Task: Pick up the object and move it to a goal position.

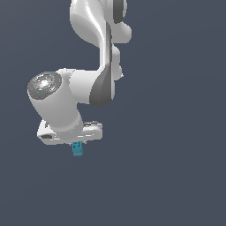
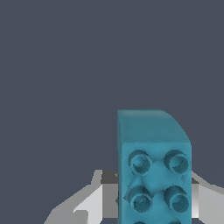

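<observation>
The fingers [image 2: 94,199] of the white robot gripper [image 1: 77,142] pinch the small teal-blue studded plastic block [image 1: 77,149], which hangs at six o'clock beneath the hand. It looks mid-carry; next comes steady travel to the goal, which I can't see marked.

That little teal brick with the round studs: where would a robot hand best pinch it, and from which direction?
Probably across its two smooth long sides, coming in from one end, much as the gripper has the teal studded brick now. The flat parallel sides suit pads better than the studded face, and the brick hangs below the gripper in the exterior view.
</observation>
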Motion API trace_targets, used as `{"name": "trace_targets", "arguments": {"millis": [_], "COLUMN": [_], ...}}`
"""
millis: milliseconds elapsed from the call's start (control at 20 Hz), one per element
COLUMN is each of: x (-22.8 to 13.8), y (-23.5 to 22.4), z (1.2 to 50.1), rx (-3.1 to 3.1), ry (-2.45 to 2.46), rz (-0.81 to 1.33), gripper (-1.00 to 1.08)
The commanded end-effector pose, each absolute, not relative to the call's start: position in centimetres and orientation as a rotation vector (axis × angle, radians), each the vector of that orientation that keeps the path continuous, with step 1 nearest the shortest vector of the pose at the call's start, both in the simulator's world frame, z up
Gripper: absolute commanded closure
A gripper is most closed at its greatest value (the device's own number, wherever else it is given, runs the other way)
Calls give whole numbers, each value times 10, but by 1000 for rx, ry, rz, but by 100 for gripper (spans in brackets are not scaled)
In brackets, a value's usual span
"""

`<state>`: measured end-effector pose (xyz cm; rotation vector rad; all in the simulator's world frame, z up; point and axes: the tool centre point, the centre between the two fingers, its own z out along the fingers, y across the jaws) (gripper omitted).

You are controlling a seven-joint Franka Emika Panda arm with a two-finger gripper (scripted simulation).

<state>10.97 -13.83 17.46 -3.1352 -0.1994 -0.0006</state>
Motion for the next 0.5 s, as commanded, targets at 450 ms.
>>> {"name": "trace_targets", "arguments": {"millis": [450], "x": [117], "y": [-156], "z": [202], "rx": [-3135], "ry": [-201], "rz": [0], "gripper": [108]}}
